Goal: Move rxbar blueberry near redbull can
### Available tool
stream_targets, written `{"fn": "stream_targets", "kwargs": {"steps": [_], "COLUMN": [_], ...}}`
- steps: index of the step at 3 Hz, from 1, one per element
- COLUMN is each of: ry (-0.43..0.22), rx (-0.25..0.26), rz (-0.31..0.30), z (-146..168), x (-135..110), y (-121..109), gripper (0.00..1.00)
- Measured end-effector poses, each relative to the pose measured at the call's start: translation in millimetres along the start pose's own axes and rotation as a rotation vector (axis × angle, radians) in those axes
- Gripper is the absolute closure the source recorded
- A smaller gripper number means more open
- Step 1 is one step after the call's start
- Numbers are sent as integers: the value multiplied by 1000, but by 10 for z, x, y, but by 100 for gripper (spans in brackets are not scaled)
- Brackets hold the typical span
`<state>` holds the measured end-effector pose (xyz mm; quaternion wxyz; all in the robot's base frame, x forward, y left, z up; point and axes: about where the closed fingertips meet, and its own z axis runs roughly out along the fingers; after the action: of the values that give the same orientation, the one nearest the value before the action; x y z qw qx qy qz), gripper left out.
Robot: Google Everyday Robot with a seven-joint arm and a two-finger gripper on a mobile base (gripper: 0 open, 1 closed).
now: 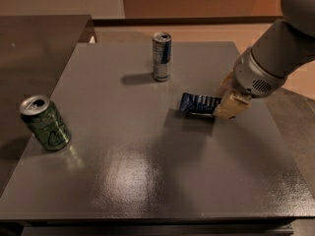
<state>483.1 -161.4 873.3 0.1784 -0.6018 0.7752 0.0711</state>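
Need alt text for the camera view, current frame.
At the right side of a grey table, the gripper grips the right end of the rxbar blueberry. The redbull can stands upright at back centre, apart from the bar. A green can sits near the left edge.

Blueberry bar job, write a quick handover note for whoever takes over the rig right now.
Gripper: right of table centre, shut on the right end of the blueberry bar.
Bar: seems lifted just off the table, with its shadow below it.
Red Bull can: upright near the far edge, apart from the bar, to its far left.
Green can: by the left edge, not involved.
Done: bar grasped.
Left: carry it beside the Red Bull can, set it down, release.
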Motion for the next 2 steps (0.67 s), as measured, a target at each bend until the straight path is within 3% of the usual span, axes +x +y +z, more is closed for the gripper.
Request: {"fn": "stream_targets", "kwargs": {"steps": [2], "ry": [-21], "rx": [60], "rz": [-24], "z": [103], "x": [-187], "y": [-617], "gripper": [100]}}
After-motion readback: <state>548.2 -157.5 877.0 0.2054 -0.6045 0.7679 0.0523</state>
